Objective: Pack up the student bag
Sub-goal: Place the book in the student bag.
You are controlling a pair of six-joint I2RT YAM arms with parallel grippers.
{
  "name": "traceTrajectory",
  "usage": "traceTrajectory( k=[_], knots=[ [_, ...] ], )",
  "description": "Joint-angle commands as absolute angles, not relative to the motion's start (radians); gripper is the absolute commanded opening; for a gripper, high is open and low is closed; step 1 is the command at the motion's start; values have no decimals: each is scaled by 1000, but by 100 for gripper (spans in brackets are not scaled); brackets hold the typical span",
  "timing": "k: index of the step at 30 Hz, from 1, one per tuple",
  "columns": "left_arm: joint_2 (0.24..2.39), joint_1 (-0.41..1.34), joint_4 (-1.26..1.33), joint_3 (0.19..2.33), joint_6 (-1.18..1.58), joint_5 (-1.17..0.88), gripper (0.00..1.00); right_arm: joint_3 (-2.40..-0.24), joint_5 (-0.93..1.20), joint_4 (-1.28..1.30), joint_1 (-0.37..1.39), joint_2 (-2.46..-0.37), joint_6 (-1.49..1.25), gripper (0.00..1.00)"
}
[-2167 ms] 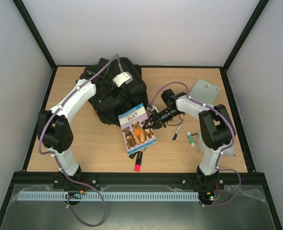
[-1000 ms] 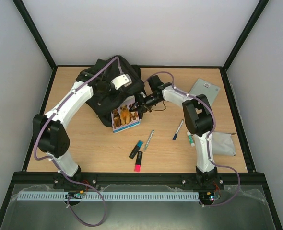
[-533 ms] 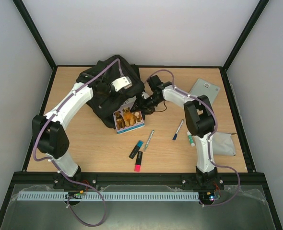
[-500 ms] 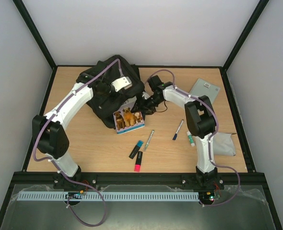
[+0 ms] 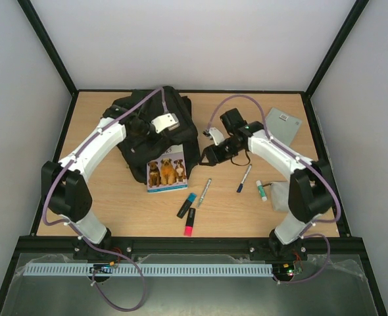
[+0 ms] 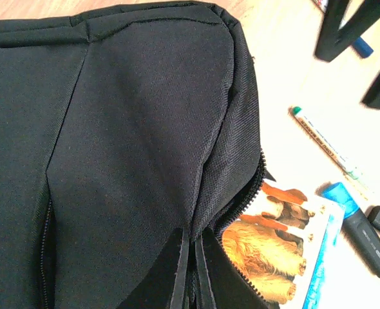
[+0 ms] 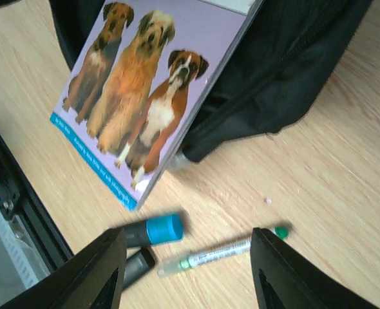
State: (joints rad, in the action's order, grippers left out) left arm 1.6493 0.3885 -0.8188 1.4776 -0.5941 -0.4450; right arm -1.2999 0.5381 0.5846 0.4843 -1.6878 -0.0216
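The student bag [image 5: 171, 125] is a black backpack at the back left of the table. My left gripper [image 5: 148, 133] rests on top of it, shut on a fold of its fabric [image 6: 196, 212] beside the open zip. A dog book [image 5: 168, 172] pokes out of that opening, its lower end on the table. In the left wrist view, the book [image 6: 286, 225] shows under the zip edge. My right gripper [image 5: 208, 155] hangs open and empty just right of the bag. In its own view the right gripper [image 7: 187, 257] is above a white marker [image 7: 219, 252].
Loose on the wood lie a white marker [image 5: 204, 192], a blue-capped highlighter [image 5: 186, 205], a pink highlighter [image 5: 189, 224], a blue pen [image 5: 244, 178] and a small white stick [image 5: 261, 190]. A grey flat case [image 5: 285, 124] sits back right. A grey pouch [image 5: 279, 193] lies under the right arm.
My right gripper opened, let go of the dog book and drew back to the right. The book now leans out of the bag's opening. The left gripper kept its hold on the fabric.
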Motion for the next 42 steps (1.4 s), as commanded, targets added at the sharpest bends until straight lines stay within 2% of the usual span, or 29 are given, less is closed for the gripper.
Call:
traceTrajectory(
  k=[1,5,9,14,17,23,29,36,42],
  knots=[
    [1596,389,-842,1487,-639,-483,2,-1200,458,603,508,-1533,278,51],
    [1624,373,-885,1515,-648,-520,2,-1108,367,537,577,-1429,559,49],
    [1654,358,-922,1546,-635,-574,3,-1111,278,515,677,-1448,705,50],
    [1663,356,-911,1544,-608,-597,3,-1125,215,456,810,-1524,815,58],
    [1679,357,-916,1566,-580,-577,5,-1145,234,418,842,-1588,823,63],
    [1718,356,-958,1625,-559,-552,3,-1227,171,389,908,-1745,900,67],
    [1696,356,-963,1598,-559,-555,2,-1282,149,375,950,-1811,904,69],
    [1673,356,-972,1583,-581,-552,2,-1299,17,294,953,-1866,848,66],
    [1673,356,-998,1596,-611,-576,2,-1355,-97,217,935,-1918,834,59]
  ],
)
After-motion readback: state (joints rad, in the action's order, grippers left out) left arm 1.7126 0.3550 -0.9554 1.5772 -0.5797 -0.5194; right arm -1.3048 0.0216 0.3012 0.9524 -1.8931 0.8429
